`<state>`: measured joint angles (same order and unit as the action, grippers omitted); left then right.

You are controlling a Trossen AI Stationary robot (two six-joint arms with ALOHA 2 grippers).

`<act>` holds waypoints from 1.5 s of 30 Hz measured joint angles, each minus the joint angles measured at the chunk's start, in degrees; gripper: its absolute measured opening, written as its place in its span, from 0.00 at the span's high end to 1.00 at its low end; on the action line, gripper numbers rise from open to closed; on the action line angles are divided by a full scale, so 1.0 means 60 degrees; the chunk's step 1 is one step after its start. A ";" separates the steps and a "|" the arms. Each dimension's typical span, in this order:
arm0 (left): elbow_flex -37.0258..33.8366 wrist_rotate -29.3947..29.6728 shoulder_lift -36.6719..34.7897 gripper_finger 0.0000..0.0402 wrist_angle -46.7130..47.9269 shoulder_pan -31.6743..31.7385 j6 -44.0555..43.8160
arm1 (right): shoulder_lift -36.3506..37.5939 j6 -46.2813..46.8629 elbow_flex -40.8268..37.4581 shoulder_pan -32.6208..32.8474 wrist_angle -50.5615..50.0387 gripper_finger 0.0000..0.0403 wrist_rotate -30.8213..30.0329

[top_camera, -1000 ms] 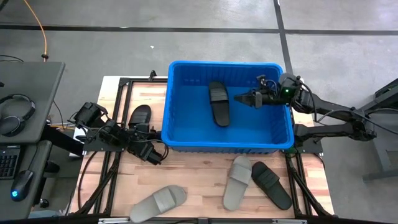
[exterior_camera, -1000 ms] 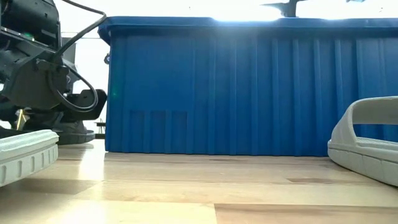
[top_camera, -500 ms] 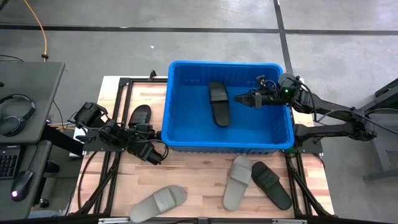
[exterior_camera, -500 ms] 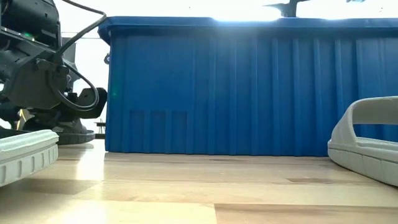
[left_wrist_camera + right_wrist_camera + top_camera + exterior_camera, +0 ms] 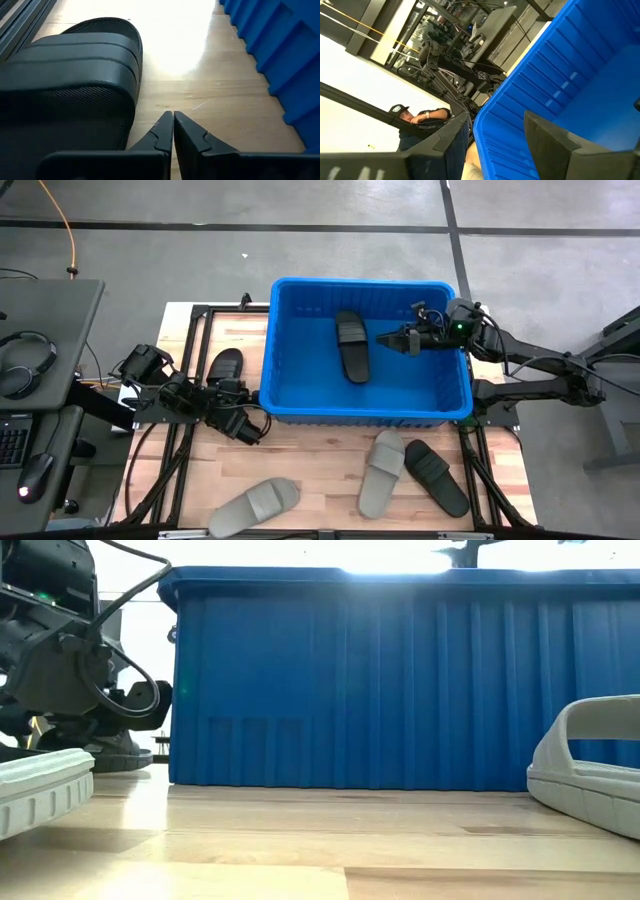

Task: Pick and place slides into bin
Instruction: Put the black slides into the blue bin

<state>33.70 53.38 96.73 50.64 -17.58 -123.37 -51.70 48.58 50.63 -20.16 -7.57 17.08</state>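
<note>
A black slide (image 5: 225,365) lies sole-down on the wooden table, left of the blue bin (image 5: 290,395). My left gripper (image 5: 173,115) is shut with nothing between its fingers. It stands low over the table between that slide's strap (image 5: 70,65) and the bin wall (image 5: 280,55), pointing toward the far edge. Another black slide (image 5: 352,345) lies on the bin floor. My right gripper (image 5: 385,338) hangs open above the bin's right half, holding nothing. My left gripper's shut fingers (image 5: 162,132) lie along the black slide's right side (image 5: 131,112), near its strap end. I cannot tell whether they touch it. The slide rests flat on the table.
Near the front edge lie a grey slide (image 5: 255,505), a second grey slide (image 5: 383,472) and a black slide (image 5: 436,477). A desk with headphones (image 5: 25,365) stands to the left. A person (image 5: 420,117) shows in the room beyond the bin.
</note>
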 joint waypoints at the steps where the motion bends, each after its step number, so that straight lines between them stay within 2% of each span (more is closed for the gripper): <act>1: 0.0054 -0.0067 0.0000 0.96 0.0014 0.0000 0.0002 | 0.0000 -0.0001 0.0000 0.0000 0.0000 0.56 0.0002; 11: 0.1242 -0.1137 0.0000 0.82 0.0161 -0.0007 0.1517 | 0.0000 -0.0036 0.0000 0.0000 -0.0030 0.56 0.0000; 17: 0.1451 -0.2542 0.0000 0.81 0.0697 -0.0007 0.0698 | 0.0004 -0.0138 0.0000 0.0000 -0.0081 0.56 0.0000; 20: 0.1453 -0.2889 0.0000 0.80 0.1059 -0.0007 0.0260 | 0.0004 -0.0175 0.0000 0.0000 -0.0084 0.56 0.0000; 25: 0.1453 -0.2371 0.0000 0.72 0.1106 -0.0007 0.0244 | 0.0004 -0.0175 0.0000 0.0000 -0.0102 0.56 0.0000; 36: 0.1445 -0.2020 0.0000 0.45 0.1992 0.0190 -0.0478 | 0.0004 -0.0210 0.0000 -0.0014 -0.0177 0.56 -0.0097; 45: 0.1442 -0.2206 0.0000 0.37 0.1978 0.0699 -0.0157 | 0.0000 -0.0204 0.0000 -0.0011 -0.0222 0.56 -0.0135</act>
<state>42.35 40.14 96.73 62.51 -13.39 -124.31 -51.70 47.35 50.63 -20.23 -8.91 16.27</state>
